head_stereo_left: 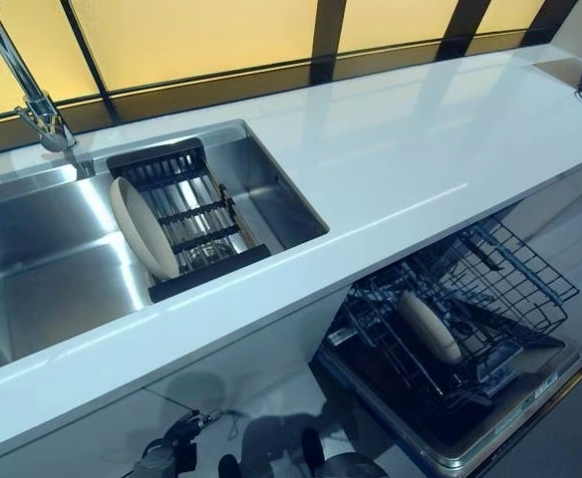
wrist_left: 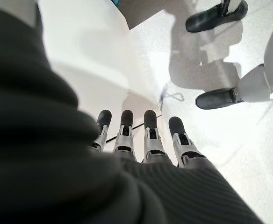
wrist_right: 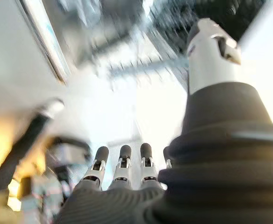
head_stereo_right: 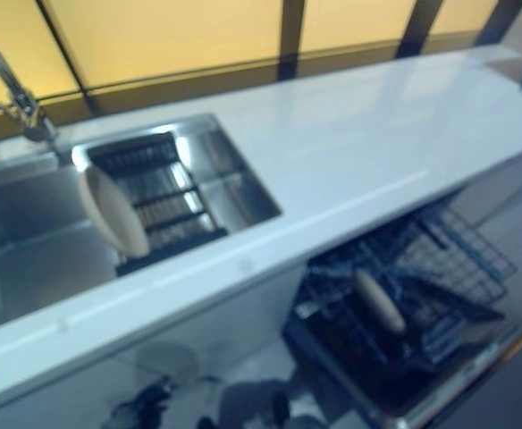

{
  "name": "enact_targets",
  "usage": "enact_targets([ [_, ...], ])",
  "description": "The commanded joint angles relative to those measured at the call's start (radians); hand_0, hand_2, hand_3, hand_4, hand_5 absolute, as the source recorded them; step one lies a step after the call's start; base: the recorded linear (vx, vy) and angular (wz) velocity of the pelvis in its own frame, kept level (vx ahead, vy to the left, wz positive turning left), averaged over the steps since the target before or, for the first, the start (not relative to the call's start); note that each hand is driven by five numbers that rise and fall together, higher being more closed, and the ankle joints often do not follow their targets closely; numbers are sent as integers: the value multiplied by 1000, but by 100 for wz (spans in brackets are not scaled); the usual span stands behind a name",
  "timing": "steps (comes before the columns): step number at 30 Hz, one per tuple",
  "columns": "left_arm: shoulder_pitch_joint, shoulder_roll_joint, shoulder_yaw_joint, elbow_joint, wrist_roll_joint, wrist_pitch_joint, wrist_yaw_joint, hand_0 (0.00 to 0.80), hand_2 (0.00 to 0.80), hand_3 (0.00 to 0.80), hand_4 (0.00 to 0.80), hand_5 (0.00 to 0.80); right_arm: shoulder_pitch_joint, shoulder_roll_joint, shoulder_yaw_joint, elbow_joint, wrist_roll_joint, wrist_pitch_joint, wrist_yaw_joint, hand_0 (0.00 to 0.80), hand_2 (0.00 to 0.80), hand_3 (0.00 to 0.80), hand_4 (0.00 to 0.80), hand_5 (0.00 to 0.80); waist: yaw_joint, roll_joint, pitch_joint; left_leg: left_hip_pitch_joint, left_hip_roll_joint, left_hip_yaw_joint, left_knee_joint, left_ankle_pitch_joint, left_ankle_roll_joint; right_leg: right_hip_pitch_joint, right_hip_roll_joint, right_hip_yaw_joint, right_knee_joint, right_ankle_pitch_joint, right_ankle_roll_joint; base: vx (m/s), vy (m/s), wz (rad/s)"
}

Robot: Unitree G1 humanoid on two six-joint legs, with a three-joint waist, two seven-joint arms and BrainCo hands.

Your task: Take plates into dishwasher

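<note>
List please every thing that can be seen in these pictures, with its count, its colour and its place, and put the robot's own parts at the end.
plate in sink: 1, cream, standing on edge against the drying rack.
plate in dishwasher: 1, cream, standing on edge in the lower basket.
drying rack: 1, black, inside the sink.
sink: 1, steel, set in the counter's left part.
faucet: 1, chrome, behind the sink.
counter: 1, white, across the view.
dishwasher basket: 1, dark wire, pulled out below the counter at the right.
left hand: 1, silver fingers with dark tips, straight, holding nothing, over the floor.
right hand: 1, same colours, fingers straight, holding nothing.
</note>
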Motion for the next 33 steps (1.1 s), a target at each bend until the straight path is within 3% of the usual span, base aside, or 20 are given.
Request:
enact_targets([
  [1, -28, 65, -55, 31, -46, -30, 18, 0, 0, 0, 0, 0, -296, -67, 247, 54, -40, -60, -86, 0, 0, 0, 0, 0, 81, -81, -59, 11, 18, -71, -2, -29, -11, -6, -57, -12, -2, 35, 83, 1, 10, 15],
  [3, -27, 62, -67, 31, -61, -29, 24, 0, 0, 0, 0, 0, -467, -38, 382, 64, -24, -69, -148, 0, 0, 0, 0, 0, 98, -78, -63, 7, 14, -85, -2, -27, -11, -4, -60, -23, -2, 33, 83, -1, 13, 17],
  [6, -28, 61, -79, 24, -91, -19, 35, 0, 0, 0, 0, 0, -638, 15, 515, 2, -11, -171, -261, 0, 0, 0, 0, 0, 121, -73, -69, -4, 6, -108, -2, -22, -12, -3, -67, -43, -2, 29, 83, -6, 32, 16],
  [7, -28, 59, -81, 21, -94, -15, 36, 0, 0, 0, 0, 0, -671, 30, 544, -25, -20, -173, -270, 0, 0, 0, 0, 0, 124, -70, -71, -6, 5, -113, -2, -21, -12, -2, -68, -48, -2, 27, 83, 6, 42, 25],
  [8, -28, 55, -83, 18, -104, -8, 43, 0, 0, 0, 0, 0, -706, 47, 579, -71, -37, -229, -300, 0, 0, 0, 0, 0, 134, -68, -75, -10, 1, -121, -2, -20, -11, -1, -70, -56, -2, 25, 82, 16, 31, 21],
  [11, -30, 45, -76, 18, -118, -2, 55, 0, 0, 0, 0, 0, -746, 75, 621, -142, -120, -329, -330, 0, 0, 0, 0, 0, 145, -65, -81, -17, -4, -133, -2, -18, -10, 1, -73, -69, -2, 21, 82, 21, 24, 20],
  [14, -21, 35, -68, 13, -117, 2, 70, 0, 0, 0, 0, 0, -763, 110, 674, -271, -231, -370, -402, 0, 0, 0, 0, 0, 171, -65, -83, -29, -14, -156, -2, -14, -4, 4, -78, -94, -2, 16, 82, 39, 23, 25],
  [16, -12, 33, -65, 12, -118, 3, 80, 0, 0, 0, 0, 0, -779, 124, 704, -322, -322, -434, -447, 0, 0, 0, 0, 0, 189, -68, -82, -36, -21, -172, -2, -12, -1, 6, -82, -111, -2, 12, 83, 50, 20, 28],
  [22, -2, 32, -47, 1, -129, -3, 79, 0, 0, 0, 0, 0, -835, 159, 786, -394, -462, -430, -473, 0, 0, 0, 0, 0, 226, -70, -55, -72, -32, -199, -2, 0, 4, -8, -91, -147, -2, 12, 88, -24, 19, 31],
  [33, 19, 27, -25, -12, -123, -12, 75, 0, 0, 0, 0, 0, -792, 204, 805, -431, -596, -512, -451, 0, 0, 0, 0, 0, 248, -70, -59, -60, -42, -213, -2, -6, 11, 9, -104, -176, -2, 9, 93, 22, 26, 8],
])
